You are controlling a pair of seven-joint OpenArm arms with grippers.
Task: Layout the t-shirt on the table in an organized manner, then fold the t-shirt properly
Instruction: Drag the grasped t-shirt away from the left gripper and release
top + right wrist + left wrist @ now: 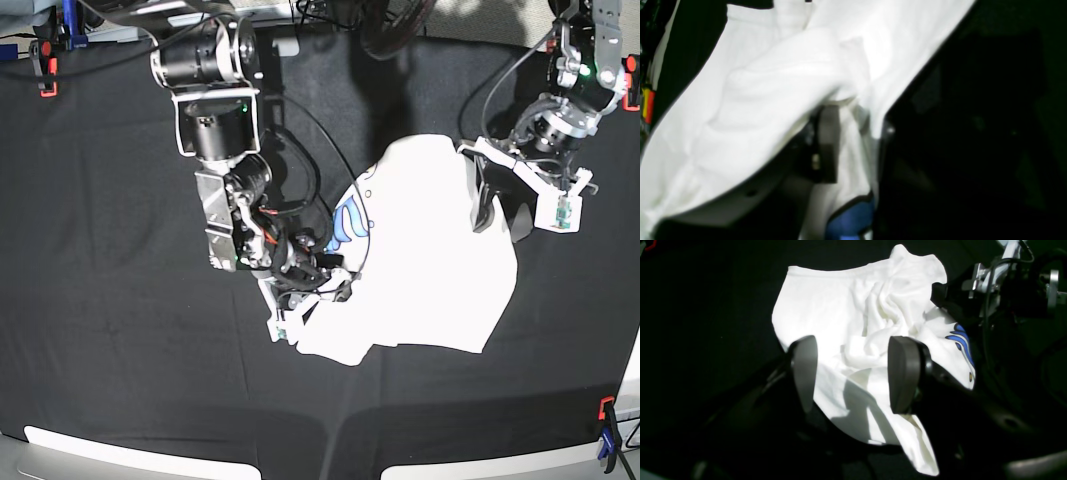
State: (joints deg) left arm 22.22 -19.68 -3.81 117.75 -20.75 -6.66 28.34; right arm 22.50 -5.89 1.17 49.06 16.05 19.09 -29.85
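Cloth of the t-shirt (430, 270) is judged light, limp and prone to bunching; hems and shoulder seams are the best holds. It lies crumpled mid-table (100, 330). Right gripper (853, 133) pinches a fold at its edge, arm angled low. Left gripper (853, 373) hovers above, jaws part open, empty.

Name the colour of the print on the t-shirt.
Blue, on the white t-shirt; clearest in the left wrist view.

A: Where does the t-shirt (430, 270) lie?
B: Bunched on the table (100, 330), near its middle.
A: And the grippers?
B: The right gripper (300, 305) at its left edge; the left gripper (500, 210) over its far right corner.
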